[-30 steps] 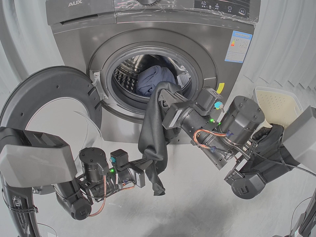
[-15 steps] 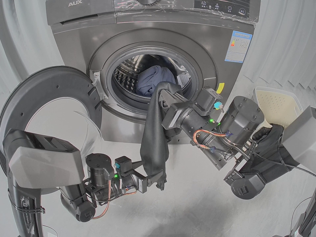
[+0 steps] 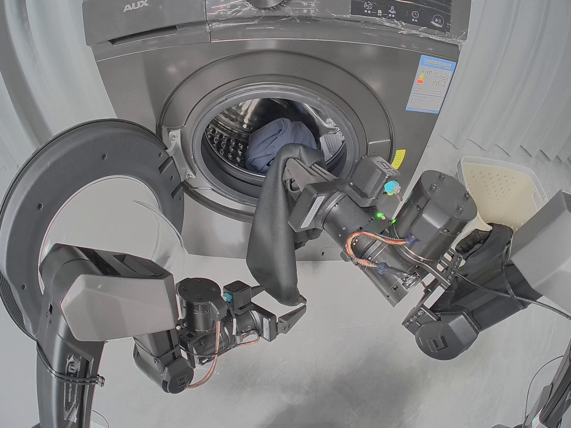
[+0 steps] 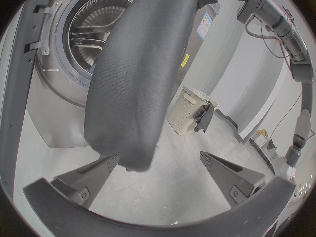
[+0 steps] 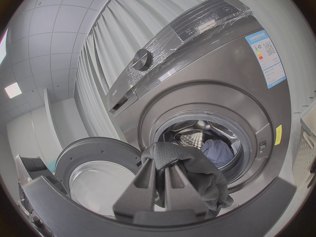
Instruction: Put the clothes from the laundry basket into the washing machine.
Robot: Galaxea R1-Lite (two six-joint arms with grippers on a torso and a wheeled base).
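Observation:
A black garment (image 3: 275, 233) hangs from my right gripper (image 3: 295, 171), which is shut on its top end just in front of the washing machine's drum opening (image 3: 229, 141). In the right wrist view the shut gripper (image 5: 160, 168) pinches the bunched black garment (image 5: 194, 168). Inside the drum lies a blue garment (image 3: 275, 141). My left gripper (image 3: 292, 311) is open low down, right under the garment's rounded lower end. In the left wrist view the black garment (image 4: 138, 83) hangs over the open gripper (image 4: 158, 162) and brushes one fingertip (image 4: 110, 160).
The washer door (image 3: 89, 167) stands swung open at the left, above my left arm. A cream laundry basket (image 3: 505, 191) stands at the right of the machine with another black piece of clothing (image 3: 485, 251) draped over its rim. Bare grey floor lies below the grippers.
My left arm moved right and lower, and its gripper now stands open below the garment. The garment's trailing end is drawn up into a rounded fold. The right gripper stayed still.

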